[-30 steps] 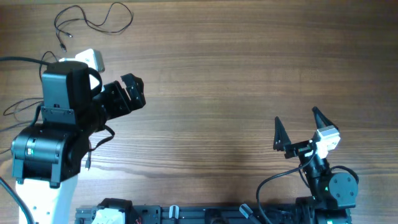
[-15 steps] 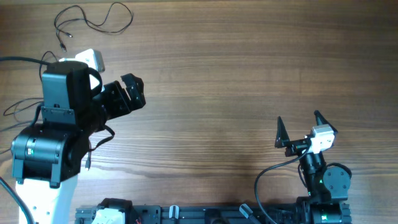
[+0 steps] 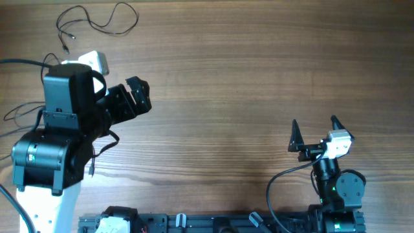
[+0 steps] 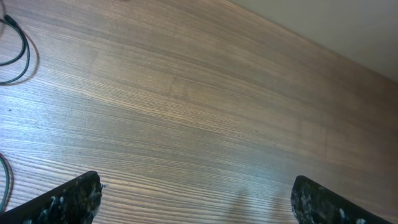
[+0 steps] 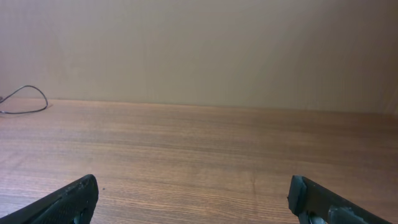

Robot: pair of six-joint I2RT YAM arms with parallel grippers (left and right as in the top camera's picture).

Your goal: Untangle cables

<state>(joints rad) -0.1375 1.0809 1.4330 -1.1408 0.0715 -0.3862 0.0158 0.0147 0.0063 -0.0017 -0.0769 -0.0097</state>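
A thin black cable (image 3: 97,21) lies in loose loops at the far left corner of the wooden table; part of it shows in the left wrist view (image 4: 18,53) and far off in the right wrist view (image 5: 28,102). Another thin cable (image 3: 16,111) lies at the left edge beside the left arm. My left gripper (image 3: 138,96) is open and empty over bare wood, right of the cables. My right gripper (image 3: 315,134) is open and empty near the front right, far from the cables.
The left arm's body (image 3: 55,139) covers the table's left front. A white camera block (image 3: 94,61) sits on its wrist. The right arm's base (image 3: 339,191) and its black lead (image 3: 281,191) are at the front edge. A pale wall (image 5: 199,43) stands behind the table.
My right gripper has come down slightly toward the table and shifted a little right. The left arm and the cables have not moved.
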